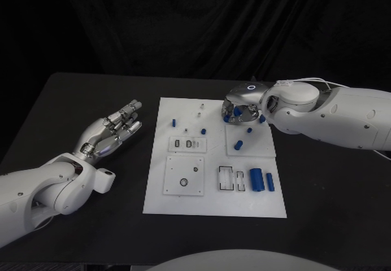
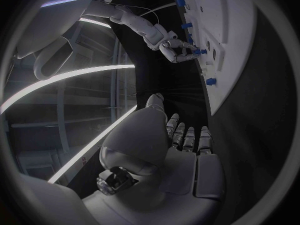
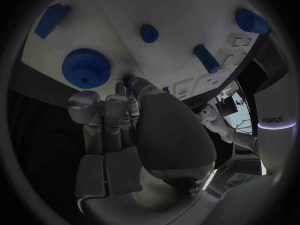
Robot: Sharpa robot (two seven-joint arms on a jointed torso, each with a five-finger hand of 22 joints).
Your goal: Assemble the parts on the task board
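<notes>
The right hand (image 1: 239, 110) is pinching a small blue part (image 3: 127, 80) over the task board's (image 1: 213, 206) far right, likely seating it next; the left hand (image 1: 114, 131) is waiting with fingers apart

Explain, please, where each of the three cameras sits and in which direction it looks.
Head view: on the robot's head, looking down at the task board, with both arms showing.
Left wrist view: behind the left hand, looking along the table.
Right wrist view: behind the right hand, close above a blue gear.
Shared: both wrist views and the head view show the board; the left wrist view also shows the right hand.
</notes>
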